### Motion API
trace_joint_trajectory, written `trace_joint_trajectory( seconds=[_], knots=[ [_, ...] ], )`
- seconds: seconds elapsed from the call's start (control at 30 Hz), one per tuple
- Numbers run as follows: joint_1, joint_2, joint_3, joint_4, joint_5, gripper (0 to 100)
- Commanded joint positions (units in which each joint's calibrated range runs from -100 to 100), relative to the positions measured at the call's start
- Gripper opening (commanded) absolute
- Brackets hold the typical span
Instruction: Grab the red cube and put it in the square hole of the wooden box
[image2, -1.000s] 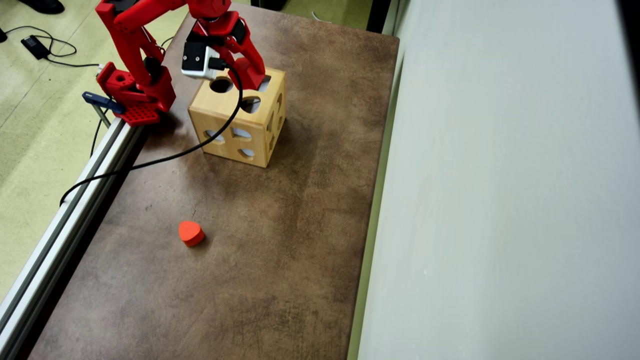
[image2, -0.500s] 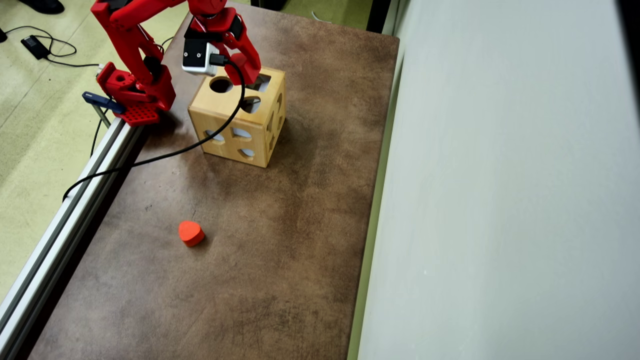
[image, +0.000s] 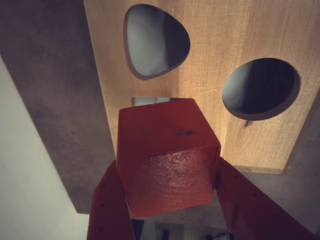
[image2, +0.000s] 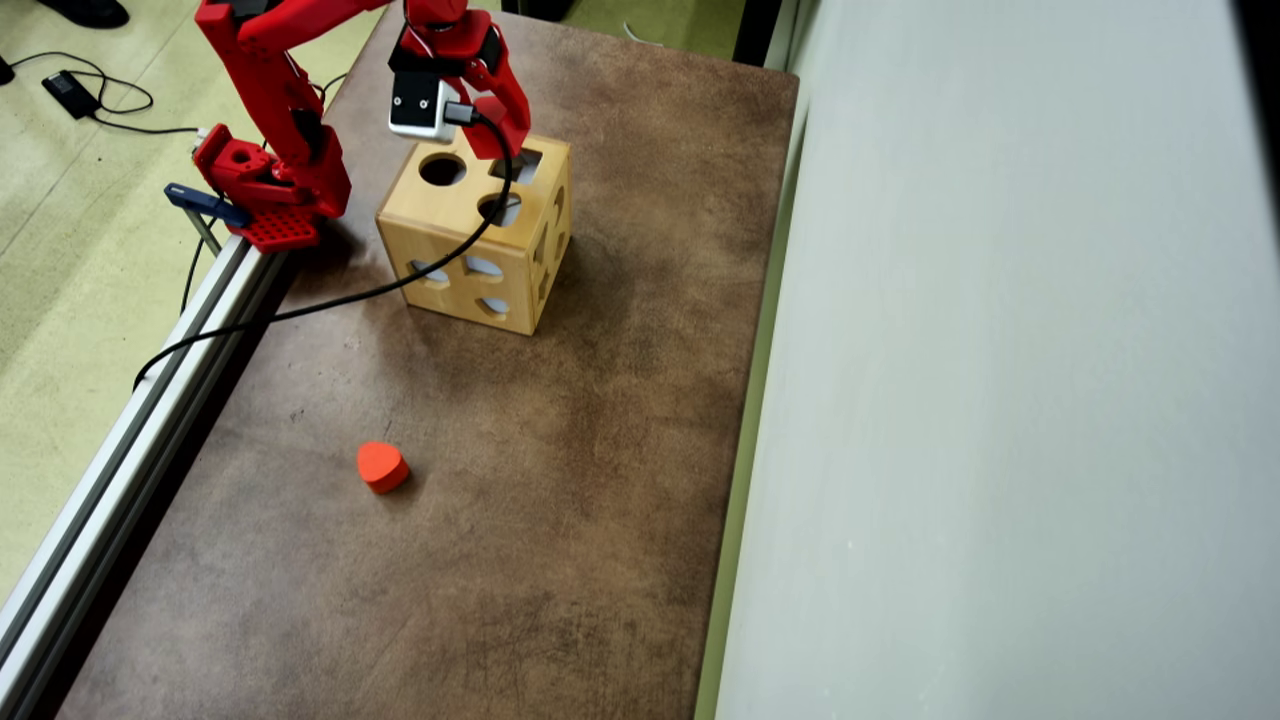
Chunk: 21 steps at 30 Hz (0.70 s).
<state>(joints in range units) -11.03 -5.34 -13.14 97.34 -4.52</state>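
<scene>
With the gripper (image: 167, 200) clenched on the red cube (image: 167, 160) above the wooden box (image2: 455, 235), square its faces to the square hole (image2: 525, 163) before lowering

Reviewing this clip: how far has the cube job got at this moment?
Done: the red cube is picked up, clamped in the hand. In hand: it hangs above the wooden box, covering most of the square hole in the wrist view. Left: lowering it through and releasing. The orange heart block lies untouched on the table.

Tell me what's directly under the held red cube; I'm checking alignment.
In the wrist view the red cube hides most of the square hole; only its far edge shows in the wooden box.
</scene>
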Motion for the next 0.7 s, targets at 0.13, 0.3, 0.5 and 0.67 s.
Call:
trace_joint_trajectory(
  seconds=[0.13, 0.3, 0.5, 0.67],
  knots=[
    [0.4, 1.1, -1.2, -0.1, -0.3, 1],
    [0.1, 2.3, -1.4, -0.3, -2.5, 1],
    [-0.3, 5.6, -7.9, -0.2, -2.7, 1],
    [-0.3, 7.6, -11.3, 0.1, -2.7, 1]
  ],
)
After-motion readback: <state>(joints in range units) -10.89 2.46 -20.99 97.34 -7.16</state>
